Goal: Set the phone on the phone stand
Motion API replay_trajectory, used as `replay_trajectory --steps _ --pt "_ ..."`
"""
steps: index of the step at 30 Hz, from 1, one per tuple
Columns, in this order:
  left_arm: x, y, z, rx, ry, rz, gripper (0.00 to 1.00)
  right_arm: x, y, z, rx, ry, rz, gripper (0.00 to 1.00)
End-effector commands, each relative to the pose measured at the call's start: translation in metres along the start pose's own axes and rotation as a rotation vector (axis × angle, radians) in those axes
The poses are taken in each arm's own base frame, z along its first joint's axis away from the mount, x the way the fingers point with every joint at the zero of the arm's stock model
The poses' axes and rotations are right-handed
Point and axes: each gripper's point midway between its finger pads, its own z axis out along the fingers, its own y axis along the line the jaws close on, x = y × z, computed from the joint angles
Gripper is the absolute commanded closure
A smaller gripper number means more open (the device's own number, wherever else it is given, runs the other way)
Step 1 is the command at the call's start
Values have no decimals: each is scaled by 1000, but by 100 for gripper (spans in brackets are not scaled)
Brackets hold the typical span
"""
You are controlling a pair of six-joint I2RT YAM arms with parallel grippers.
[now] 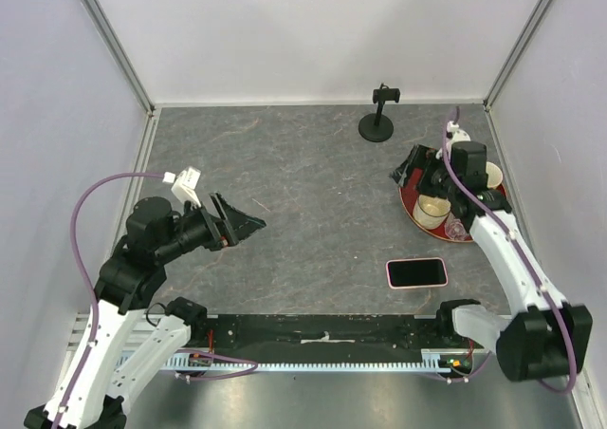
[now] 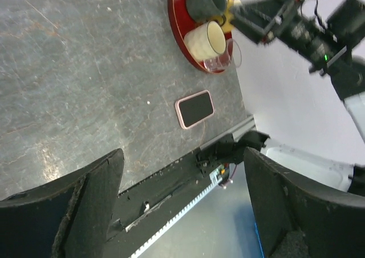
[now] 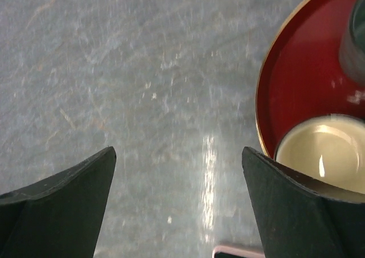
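Observation:
The phone point(image 1: 416, 273), pink-cased with its black screen up, lies flat on the grey table near the front edge, right of centre. The left wrist view shows the phone point(image 2: 195, 109) too, and one corner of the phone point(image 3: 239, 251) peeks in at the bottom of the right wrist view. The phone stand point(image 1: 379, 116), black with a round base, stands upright at the back. My right gripper point(image 1: 414, 166) hovers open above the table beside the tray, well behind the phone. My left gripper point(image 1: 242, 220) is open and empty at mid-left, far from both.
A red round tray point(image 1: 410, 213) at the right holds a cream cup point(image 1: 432, 209), a dark cup point(image 2: 205, 0) and a clear glass point(image 2: 228, 55). White walls enclose the table on three sides. A black rail point(image 1: 322, 329) runs along the front edge.

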Motion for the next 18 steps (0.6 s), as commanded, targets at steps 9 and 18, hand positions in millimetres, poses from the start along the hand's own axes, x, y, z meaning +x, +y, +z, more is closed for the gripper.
replay_trajectory --steps 9,18 --pt "49 -18 -2 230 203 -45 17 -212 30 127 -47 -532 -144 2" --pt "45 -27 -8 261 184 -38 18 -212 23 210 -158 -529 -232 6"
